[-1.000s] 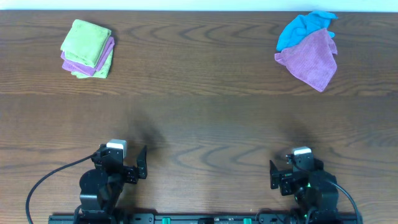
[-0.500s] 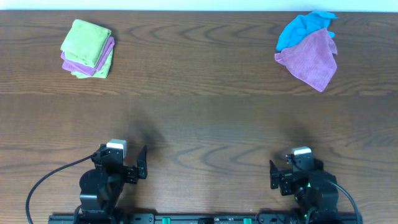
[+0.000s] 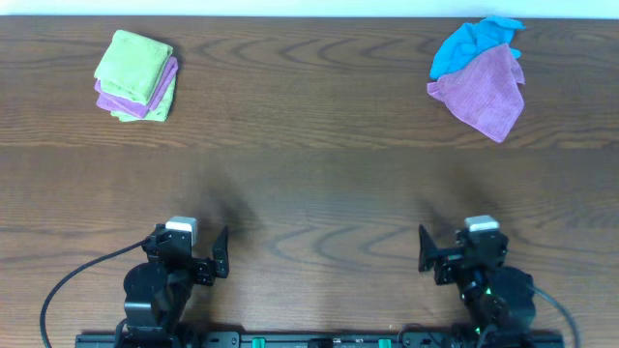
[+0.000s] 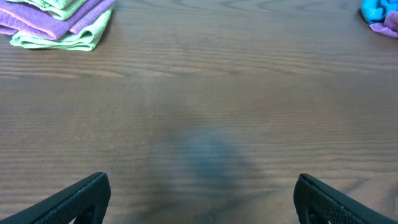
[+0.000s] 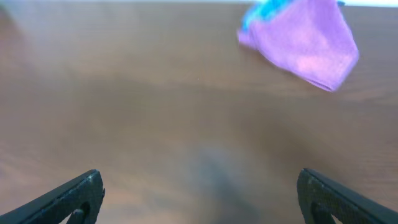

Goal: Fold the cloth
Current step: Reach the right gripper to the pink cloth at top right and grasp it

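A loose purple cloth (image 3: 486, 87) lies crumpled at the table's far right, overlapping a blue cloth (image 3: 469, 41). Both show in the right wrist view, the purple cloth (image 5: 305, 42) at the top right and the blue cloth (image 5: 264, 9) behind it. The blue cloth (image 4: 378, 9) also peeks into the left wrist view's top right corner. My left gripper (image 3: 190, 253) is open and empty at the near left edge, its fingers wide apart (image 4: 202, 199). My right gripper (image 3: 462, 253) is open and empty at the near right edge (image 5: 199, 196). Both are far from the cloths.
A stack of folded cloths (image 3: 137, 75), green on top with purple and green below, sits at the far left; it also shows in the left wrist view (image 4: 59, 22). The brown wooden table (image 3: 309, 184) spans the whole view.
My right arm has shifted slightly to the right and forward; its wrist view is blurred. The left arm and the cloths have not moved.
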`<action>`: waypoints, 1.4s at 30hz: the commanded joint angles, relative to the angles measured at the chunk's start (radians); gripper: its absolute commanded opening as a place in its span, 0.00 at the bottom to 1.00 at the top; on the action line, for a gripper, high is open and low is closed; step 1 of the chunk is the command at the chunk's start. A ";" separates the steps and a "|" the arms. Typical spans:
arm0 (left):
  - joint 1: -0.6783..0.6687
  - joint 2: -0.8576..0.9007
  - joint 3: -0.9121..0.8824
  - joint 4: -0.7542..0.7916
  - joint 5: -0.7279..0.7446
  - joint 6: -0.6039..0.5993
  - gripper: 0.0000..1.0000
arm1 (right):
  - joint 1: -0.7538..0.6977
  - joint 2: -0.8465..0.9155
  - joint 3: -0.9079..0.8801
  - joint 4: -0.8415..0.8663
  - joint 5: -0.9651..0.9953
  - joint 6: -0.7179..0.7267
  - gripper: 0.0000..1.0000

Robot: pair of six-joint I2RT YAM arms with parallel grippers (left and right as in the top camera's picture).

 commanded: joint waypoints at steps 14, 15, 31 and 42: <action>-0.003 -0.007 -0.016 0.001 -0.010 -0.007 0.95 | -0.014 0.155 -0.002 0.284 0.130 0.482 0.99; -0.003 -0.007 -0.016 0.001 -0.010 -0.007 0.95 | -0.018 0.197 -0.002 0.322 0.130 0.463 0.99; -0.003 -0.007 -0.016 0.001 -0.010 -0.007 0.95 | -0.182 1.113 0.183 0.818 0.062 0.438 0.99; -0.003 -0.007 -0.016 0.001 -0.010 -0.007 0.95 | -0.307 1.399 0.469 0.763 0.054 0.354 0.99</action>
